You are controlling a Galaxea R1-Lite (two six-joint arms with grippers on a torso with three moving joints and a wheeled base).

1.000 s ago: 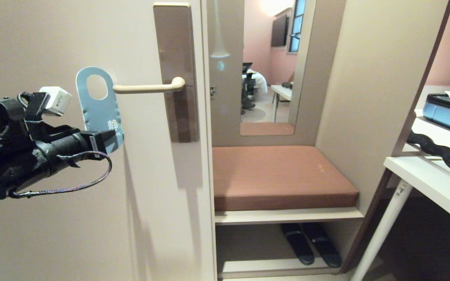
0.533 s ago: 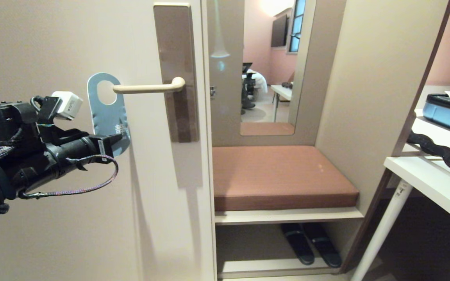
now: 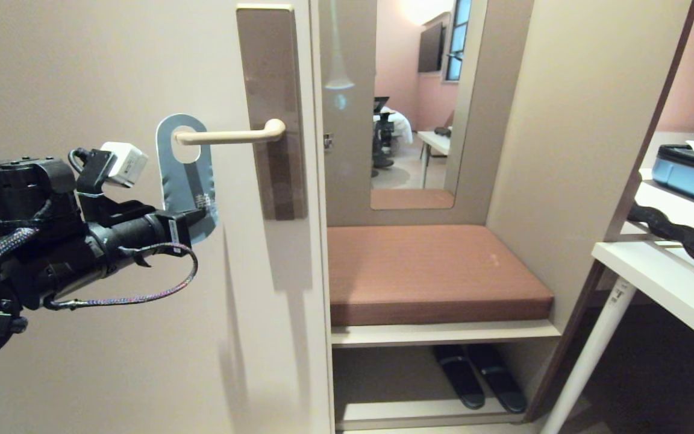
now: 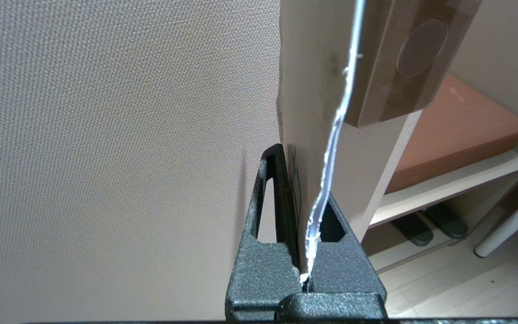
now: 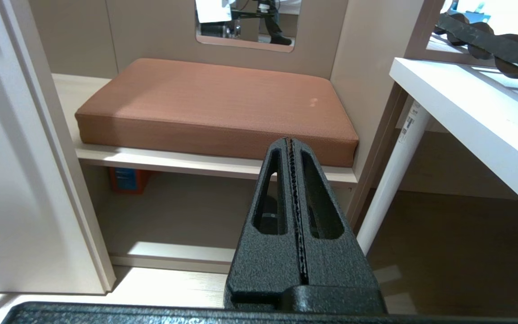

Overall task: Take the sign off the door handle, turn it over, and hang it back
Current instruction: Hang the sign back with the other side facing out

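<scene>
The sign (image 3: pixel 187 178) shows its blue-grey face and stands upright against the cream door. Its oval hole sits over the free end of the beige door handle (image 3: pixel 232 136), which sticks out from the brown plate (image 3: pixel 271 108). My left gripper (image 3: pixel 193 220) comes in from the left and is shut on the sign's lower end. In the left wrist view the sign (image 4: pixel 313 112) runs edge-on out of the left gripper (image 4: pixel 301 189), with the plate (image 4: pixel 403 63) beyond. My right gripper (image 5: pixel 289 144) is shut on nothing, low in front of the bench, outside the head view.
Right of the door is a niche with a mirror (image 3: pixel 413 102), a brown bench cushion (image 3: pixel 431 265) and dark slippers (image 3: pixel 479 374) on the shelf below. A white table (image 3: pixel 666 277) stands at the right, with a blue case (image 3: pixel 693 172) behind it.
My left gripper has carried the sign to the right. Its hole was left of the handle's tip and now sits over the tip. The right arm has not moved.
</scene>
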